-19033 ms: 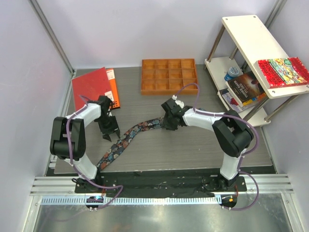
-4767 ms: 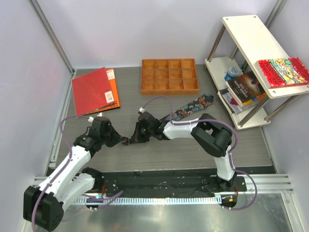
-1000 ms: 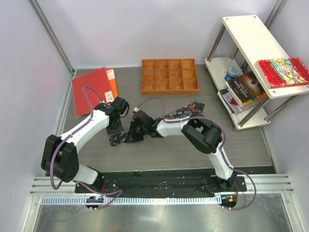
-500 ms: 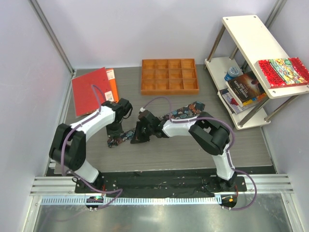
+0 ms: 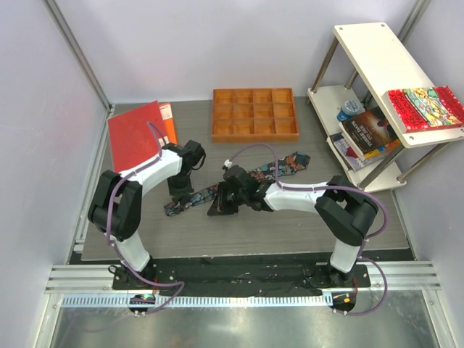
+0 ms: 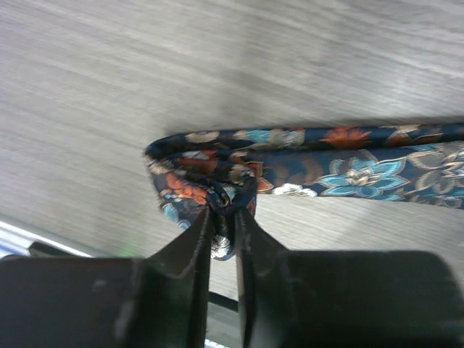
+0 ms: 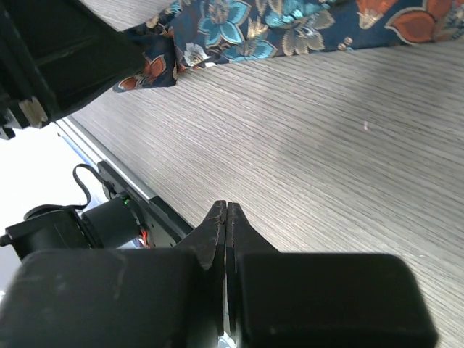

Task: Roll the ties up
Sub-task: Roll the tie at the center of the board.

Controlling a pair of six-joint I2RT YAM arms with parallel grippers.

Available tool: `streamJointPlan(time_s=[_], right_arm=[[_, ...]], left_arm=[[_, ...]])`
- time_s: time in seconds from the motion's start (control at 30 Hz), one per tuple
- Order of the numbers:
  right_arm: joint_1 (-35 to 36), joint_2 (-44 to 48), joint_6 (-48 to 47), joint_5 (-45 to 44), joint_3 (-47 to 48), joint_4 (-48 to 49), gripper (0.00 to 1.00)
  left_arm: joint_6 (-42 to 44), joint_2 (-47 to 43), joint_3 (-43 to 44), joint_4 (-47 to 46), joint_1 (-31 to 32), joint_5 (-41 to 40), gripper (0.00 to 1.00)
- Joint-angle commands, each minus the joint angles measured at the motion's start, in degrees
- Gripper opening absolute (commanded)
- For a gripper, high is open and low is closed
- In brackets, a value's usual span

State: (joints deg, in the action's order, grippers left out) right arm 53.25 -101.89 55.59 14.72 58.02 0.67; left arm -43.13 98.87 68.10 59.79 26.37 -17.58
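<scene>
I see one tie [image 5: 201,196] on the grey wood-grain table [image 5: 290,225]. Its long axis runs diagonally from the near left, in front of the left arm, to the far right, where its wider end points towards the white shelf unit [image 5: 370,51]. The near-left end is folded back on itself, and my left gripper [image 6: 223,217] stands over that fold with its fingers nearly together and a pinch of the patterned cloth caught between them. My right gripper [image 7: 225,206] is clenched tight on nothing, its tips hovering over bare table just beside the middle of the tie. I count two arms, one wooden tray [image 5: 254,136] divided into compartments at the far side, and one red folder [image 5: 134,134] lying over an orange one [image 5: 168,123] at the far left. The shelf unit has two boards carrying a few books. Pale lilac walls close in the cell, and metal rails run along the near edge.
</scene>
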Motion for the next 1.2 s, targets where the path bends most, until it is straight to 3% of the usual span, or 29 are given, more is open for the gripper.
streamJointPlan(time_s=[0.0, 0.2, 0.47, 0.67, 0.8, 1.0, 1.17], right_arm=[[0.10, 2.48, -1.36, -1.10, -0.72, 0.04, 0.02], [0.09, 3.18, -1.63, -1.01, 1.30, -0.23, 0.02], [0.53, 1.35, -1.54, -1.10, 7.63, -3.83, 0.02], [1.50, -4.27, -1.02, 0.04, 17.02, -4.62, 0.02], [2.29, -9.28, -1.01, 1.10, 23.00, -5.50, 0.02], [2.82, -17.01, -1.01, 1.89, 31.45, -7.35, 0.02], [3.17, -21.68, -0.84, 2.86, 35.23, -7.26, 0.01]], left_arm=[[-1.16, 1.50, 3.00, -2.57, 0.61, 3.25, 0.24], [-1.25, 1.59, 5.12, -3.28, 0.61, 6.51, 0.46], [-0.11, -4.55, 6.52, -1.78, 0.35, 6.60, 0.63], [1.56, -12.99, 2.49, -2.57, -4.13, 9.50, 0.65], [3.40, -23.34, -3.66, -3.80, -11.58, 11.25, 0.66], [6.66, -31.19, -13.59, -6.34, -21.34, 14.59, 0.66], [5.61, -33.48, -14.66, -6.70, -22.33, 15.03, 0.65]])
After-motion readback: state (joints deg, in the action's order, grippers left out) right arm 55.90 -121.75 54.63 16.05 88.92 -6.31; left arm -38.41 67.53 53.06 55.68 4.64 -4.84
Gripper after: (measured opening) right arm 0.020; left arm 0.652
